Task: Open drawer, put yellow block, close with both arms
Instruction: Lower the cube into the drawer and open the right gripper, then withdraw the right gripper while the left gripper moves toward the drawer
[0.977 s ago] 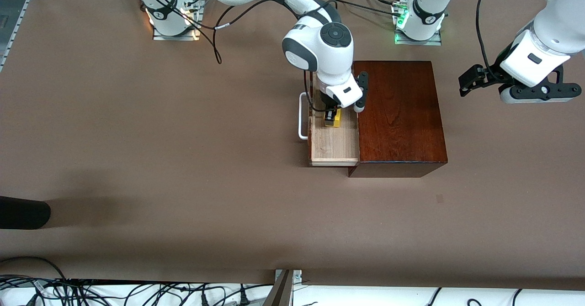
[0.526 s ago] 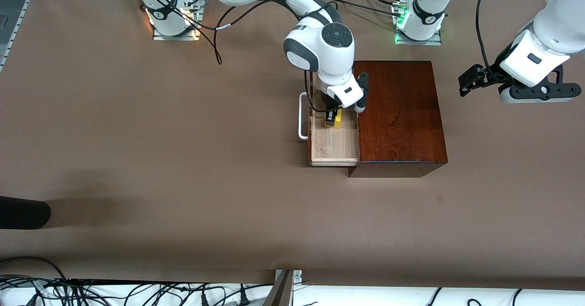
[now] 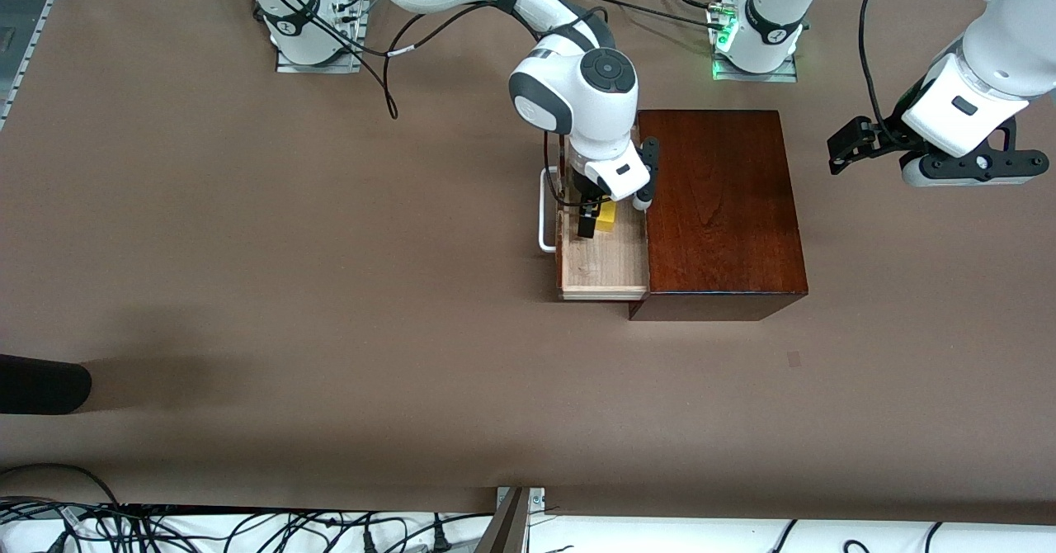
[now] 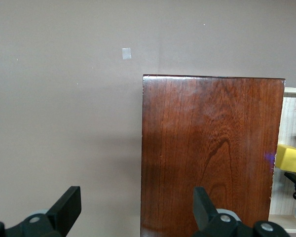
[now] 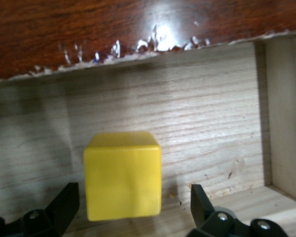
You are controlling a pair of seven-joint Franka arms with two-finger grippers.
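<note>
Brown table [image 3: 330, 289] | plain yellow block [image 5: 122, 175] in drawer [image 3: 606, 264] | right claw [image 5: 130, 217] spread | left claw [image 4: 133, 212] spread

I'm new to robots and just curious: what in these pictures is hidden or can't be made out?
- Drawer: in the front view, the right arm's wrist covers its part toward the bases.
- Yellow block: front view, partly covered by the right gripper; the right wrist view shows it whole.
- Left gripper: over bare table; the left wrist view's edge cuts off its jaws.
- Inside of the wooden box: hidden by its top.

No readable text, labels, brands, numbers or signs anywhere in view
</note>
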